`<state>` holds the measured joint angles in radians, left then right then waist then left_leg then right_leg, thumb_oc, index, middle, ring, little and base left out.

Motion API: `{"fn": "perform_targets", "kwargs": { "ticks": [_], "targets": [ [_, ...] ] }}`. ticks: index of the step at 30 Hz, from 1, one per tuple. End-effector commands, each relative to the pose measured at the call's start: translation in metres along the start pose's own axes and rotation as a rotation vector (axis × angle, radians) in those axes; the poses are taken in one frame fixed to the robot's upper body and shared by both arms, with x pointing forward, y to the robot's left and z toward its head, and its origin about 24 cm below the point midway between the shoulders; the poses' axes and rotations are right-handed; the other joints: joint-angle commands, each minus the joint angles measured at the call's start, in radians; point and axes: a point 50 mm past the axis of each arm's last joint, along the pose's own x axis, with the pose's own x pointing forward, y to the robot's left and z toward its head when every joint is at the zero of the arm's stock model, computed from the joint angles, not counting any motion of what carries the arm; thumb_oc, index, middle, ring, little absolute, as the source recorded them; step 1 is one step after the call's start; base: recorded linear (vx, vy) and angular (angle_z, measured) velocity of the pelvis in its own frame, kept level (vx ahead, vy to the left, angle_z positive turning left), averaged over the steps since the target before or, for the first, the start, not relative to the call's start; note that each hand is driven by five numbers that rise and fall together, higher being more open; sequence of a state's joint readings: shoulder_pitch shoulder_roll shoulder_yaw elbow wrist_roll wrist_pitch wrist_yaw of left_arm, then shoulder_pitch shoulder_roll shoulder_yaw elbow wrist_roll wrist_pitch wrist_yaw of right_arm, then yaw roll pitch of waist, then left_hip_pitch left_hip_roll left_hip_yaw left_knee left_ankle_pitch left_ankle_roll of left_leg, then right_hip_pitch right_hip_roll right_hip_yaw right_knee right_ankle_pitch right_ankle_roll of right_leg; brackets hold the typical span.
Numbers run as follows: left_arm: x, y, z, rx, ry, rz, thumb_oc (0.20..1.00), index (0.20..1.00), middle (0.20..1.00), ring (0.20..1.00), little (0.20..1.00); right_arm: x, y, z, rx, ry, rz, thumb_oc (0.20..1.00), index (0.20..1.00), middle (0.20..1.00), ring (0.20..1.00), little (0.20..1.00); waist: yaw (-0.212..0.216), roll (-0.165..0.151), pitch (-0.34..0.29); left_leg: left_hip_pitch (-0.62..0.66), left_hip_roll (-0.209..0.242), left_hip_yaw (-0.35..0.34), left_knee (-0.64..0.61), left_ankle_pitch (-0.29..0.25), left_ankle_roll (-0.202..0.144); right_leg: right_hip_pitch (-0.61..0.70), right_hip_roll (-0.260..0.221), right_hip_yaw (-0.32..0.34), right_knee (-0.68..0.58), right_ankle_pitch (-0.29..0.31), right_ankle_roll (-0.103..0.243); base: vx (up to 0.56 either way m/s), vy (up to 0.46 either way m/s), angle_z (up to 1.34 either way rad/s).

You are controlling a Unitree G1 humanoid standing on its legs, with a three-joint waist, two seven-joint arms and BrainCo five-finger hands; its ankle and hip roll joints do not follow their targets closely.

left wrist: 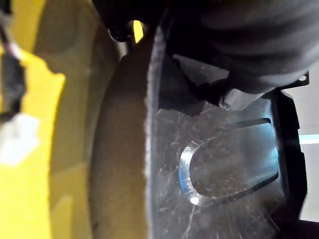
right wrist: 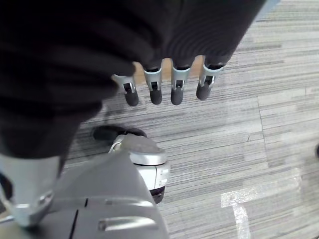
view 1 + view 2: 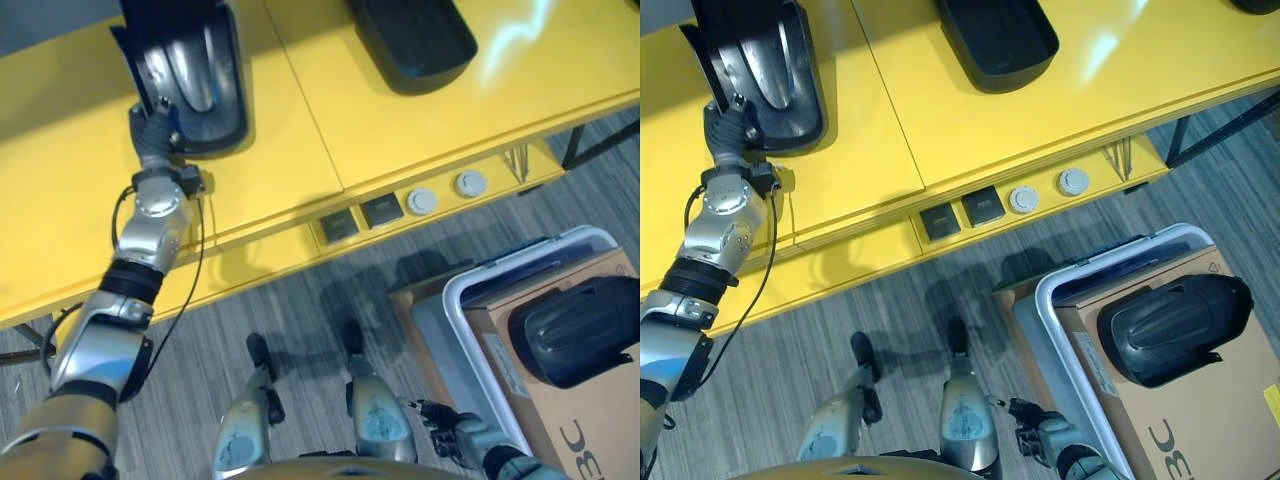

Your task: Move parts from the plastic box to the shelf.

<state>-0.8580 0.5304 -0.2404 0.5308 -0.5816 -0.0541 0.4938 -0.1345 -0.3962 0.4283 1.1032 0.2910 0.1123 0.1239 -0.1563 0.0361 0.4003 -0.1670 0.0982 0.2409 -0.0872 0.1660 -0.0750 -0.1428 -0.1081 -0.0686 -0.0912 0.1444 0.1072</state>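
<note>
On the yellow shelf (image 3: 400, 120), the left hand (image 3: 152, 128) grips a black part (image 3: 195, 75); the right hand (image 2: 164, 84) hangs relaxed, holding nothing.

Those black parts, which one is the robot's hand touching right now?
The black part at the left end of the yellow shelf, where the left hand meets its edge. Another lies untouched further right; a third sits on the cardboard box.
</note>
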Motion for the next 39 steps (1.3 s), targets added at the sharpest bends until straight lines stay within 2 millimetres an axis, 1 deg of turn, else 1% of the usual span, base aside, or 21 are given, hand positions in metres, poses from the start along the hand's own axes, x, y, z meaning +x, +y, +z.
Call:
{"fn": "perform_targets", "kwargs": {
  "ticks": [1,2,3,4,5,6,7,9,10,11,12,16,20,22,25,30,31,32,35,36,39],
  "targets": [
    [0.014,0.009,-0.011,0.117,0.121,0.031,0.200,0.200,0.200,0.200,0.200,0.003,0.011,0.017,0.034,-0.046,0.048,1.000,1.000,1.000,1.000,1.000,-0.003,0.005,0.009,0.010,0.012,-0.071,0.000,-0.075,-0.026,-0.003,-0.016,-0.026,0.011,-0.078,0.008,0.00,0.000,0.00],
    [0.014,0.009,-0.010,0.119,0.125,0.033,0.200,0.200,0.200,0.200,0.200,0.003,0.010,0.019,0.040,-0.050,0.047,1.000,1.000,1.000,1.000,1.000,-0.001,0.006,0.011,0.009,0.012,-0.072,0.000,-0.075,-0.026,-0.004,-0.016,-0.026,0.011,-0.078,0.008,-0.02,-0.004,0.03],
    [0.014,0.010,-0.013,0.110,0.155,0.037,0.332,0.332,0.332,0.332,0.332,0.003,0.009,0.024,0.052,-0.063,0.046,1.000,1.000,1.000,1.000,1.000,0.001,0.009,0.018,0.010,0.010,-0.075,0.000,-0.077,-0.026,-0.005,-0.017,-0.026,0.014,-0.077,0.009,-0.01,-0.002,0.04],
    [0.014,0.010,-0.013,0.108,0.157,0.037,0.376,0.376,0.376,0.376,0.376,0.003,0.009,0.024,0.053,-0.063,0.046,1.000,1.000,1.000,1.000,1.000,0.002,0.009,0.018,0.011,0.010,-0.075,0.000,-0.077,-0.026,-0.004,-0.018,-0.027,0.014,-0.077,0.009,0.00,0.000,0.00],
    [0.014,0.010,-0.015,0.107,0.170,0.041,0.476,0.476,0.476,0.476,0.476,0.003,0.009,0.026,0.053,-0.065,0.046,1.000,1.000,1.000,1.000,1.000,0.004,0.011,0.018,0.013,0.009,-0.076,0.000,-0.079,-0.026,-0.002,-0.019,-0.029,0.014,-0.077,0.010,0.00,0.000,0.00],
    [0.013,0.010,-0.016,0.103,0.180,0.045,0.507,0.507,0.507,0.507,0.507,0.004,0.010,0.027,0.054,-0.067,0.047,1.000,1.000,1.000,1.000,1.000,0.005,0.011,0.018,0.015,0.009,-0.076,0.000,-0.081,-0.026,-0.001,-0.020,-0.031,0.015,-0.078,0.010,0.00,0.000,0.00],
    [0.012,0.011,-0.019,0.091,0.191,0.047,0.561,0.561,0.561,0.561,0.561,0.004,0.011,0.027,0.059,-0.068,0.047,1.000,1.000,1.000,1.000,1.000,0.008,0.012,0.016,0.018,0.009,-0.077,0.000,-0.081,-0.025,0.002,-0.021,-0.034,0.014,-0.078,0.010,0.00,-0.031,0.05],
    [0.009,0.012,-0.024,0.084,0.207,0.048,0.592,0.592,0.592,0.592,0.592,0.004,0.013,0.026,0.077,-0.067,0.047,1.000,1.000,1.000,1.000,1.000,0.013,0.014,0.012,0.022,0.008,-0.078,0.000,-0.083,-0.025,0.007,-0.023,-0.039,0.015,-0.079,0.011,0.00,-0.026,0.10],
    [0.008,0.012,-0.025,0.079,0.212,0.050,0.639,0.639,0.639,0.639,0.639,0.004,0.013,0.026,0.083,-0.068,0.047,1.000,1.000,1.000,1.000,1.000,0.014,0.014,0.010,0.023,0.008,-0.078,0.000,-0.083,-0.025,0.008,-0.023,-0.040,0.015,-0.079,0.011,0.00,-0.023,0.11],
    [0.004,0.013,-0.032,0.070,0.226,0.047,0.934,0.934,0.934,0.934,0.934,0.005,0.015,0.025,0.094,-0.062,0.050,1.000,1.000,1.000,1.000,1.000,0.020,0.016,0.004,0.028,0.008,-0.080,0.000,-0.085,-0.024,0.014,-0.025,-0.046,0.016,-0.081,0.010,0.00,-0.024,0.11],
    [0.001,0.013,-0.037,0.063,0.237,0.037,1.000,1.000,1.000,1.000,1.000,0.005,0.015,0.025,0.095,-0.059,0.050,1.000,1.000,1.000,1.000,1.000,0.023,0.017,0.000,0.032,0.009,-0.080,0.000,-0.085,-0.024,0.019,-0.026,-0.049,0.017,-0.083,0.009,0.01,-0.028,0.05],
    [-0.022,0.008,-0.067,0.068,0.322,0.026,1.000,1.000,1.000,1.000,1.000,0.006,0.021,0.019,0.118,-0.032,0.047,1.000,1.000,1.000,1.000,1.000,0.038,0.020,-0.028,0.055,0.011,-0.080,0.000,-0.087,-0.023,0.045,-0.030,-0.068,0.016,-0.090,0.005,0.03,-0.017,0.11],
    [-0.036,0.007,-0.085,0.083,0.377,0.071,1.000,1.000,1.000,1.000,1.000,0.006,0.024,0.013,0.147,-0.018,0.041,1.000,1.000,1.000,1.000,1.000,0.040,0.020,-0.058,0.081,0.018,-0.074,0.000,-0.090,-0.023,0.070,-0.031,-0.076,0.013,-0.094,0.004,0.05,-0.001,0.11],
    [-0.042,0.008,-0.096,0.071,0.422,0.099,1.000,1.000,1.000,1.000,1.000,0.006,0.027,0.008,0.156,-0.002,0.045,1.000,1.000,1.000,1.000,1.000,0.038,0.015,-0.078,0.098,0.023,-0.066,0.000,-0.092,-0.023,0.087,-0.032,-0.077,0.010,-0.095,0.006,0.07,-0.013,0.00],
    [-0.048,0.004,-0.104,0.029,0.451,0.091,1.000,1.000,1.000,1.000,1.000,0.006,0.031,0.000,0.161,0.022,0.049,1.000,1.000,1.000,1.000,1.000,0.036,0.007,-0.103,0.118,0.030,-0.055,0.000,-0.097,-0.023,0.106,-0.030,-0.080,0.006,-0.095,0.009,0.05,-0.026,-0.02],
    [-0.053,-0.015,-0.102,-0.145,0.427,0.001,1.000,1.000,1.000,1.000,1.000,0.005,0.038,-0.016,0.160,0.068,0.053,1.000,1.000,1.000,1.000,1.000,0.028,-0.005,-0.146,0.155,0.039,-0.038,0.000,-0.109,-0.022,0.138,-0.027,-0.081,0.004,-0.101,0.013,0.05,-0.019,-0.01],
    [-0.060,-0.025,-0.102,-0.214,0.430,-0.052,1.000,1.000,1.000,1.000,1.000,0.004,0.039,-0.025,0.159,0.100,0.048,1.000,1.000,1.000,1.000,1.000,0.028,-0.008,-0.171,0.172,0.043,-0.032,0.000,-0.114,-0.022,0.155,-0.029,-0.084,0.004,-0.104,0.016,0.13,-0.023,-0.03],
    [-0.074,-0.033,-0.113,-0.240,0.484,-0.097,1.000,1.000,1.000,1.000,1.000,0.003,0.043,-0.037,0.163,0.141,0.052,1.000,1.000,1.000,1.000,1.000,0.033,-0.012,-0.207,0.199,0.047,-0.025,0.000,-0.122,-0.018,0.183,-0.030,-0.090,0.004,-0.109,0.016,0.15,-0.020,-0.03],
    [-0.086,-0.035,-0.125,-0.207,0.547,-0.119,1.000,1.000,1.000,1.000,1.000,0.002,0.046,-0.044,0.173,0.165,0.052,1.000,1.000,1.000,1.000,1.000,0.037,-0.013,-0.242,0.225,0.049,-0.019,0.000,-0.133,-0.013,0.210,-0.028,-0.092,0.004,-0.118,0.015,0.09,0.001,-0.04],
    [-0.093,-0.033,-0.135,-0.206,0.608,-0.115,1.000,1.000,1.000,1.000,1.000,0.001,0.048,-0.048,0.173,0.173,0.058,1.000,1.000,1.000,1.000,1.000,0.035,-0.013,-0.261,0.243,0.049,-0.015,0.000,-0.142,-0.011,0.227,-0.027,-0.090,0.004,-0.123,0.017,0.05,0.012,0.01],
    [-0.097,-0.029,-0.143,-0.196,0.643,-0.117,1.000,1.000,1.000,1.000,1.000,0.001,0.049,-0.050,0.164,0.181,0.065,1.000,1.000,1.000,1.000,1.000,0.033,-0.014,-0.275,0.256,0.049,-0.012,0.000,-0.147,-0.010,0.237,-0.027,-0.088,0.004,-0.125,0.019,0.03,0.015,-0.03]
  ]
}}
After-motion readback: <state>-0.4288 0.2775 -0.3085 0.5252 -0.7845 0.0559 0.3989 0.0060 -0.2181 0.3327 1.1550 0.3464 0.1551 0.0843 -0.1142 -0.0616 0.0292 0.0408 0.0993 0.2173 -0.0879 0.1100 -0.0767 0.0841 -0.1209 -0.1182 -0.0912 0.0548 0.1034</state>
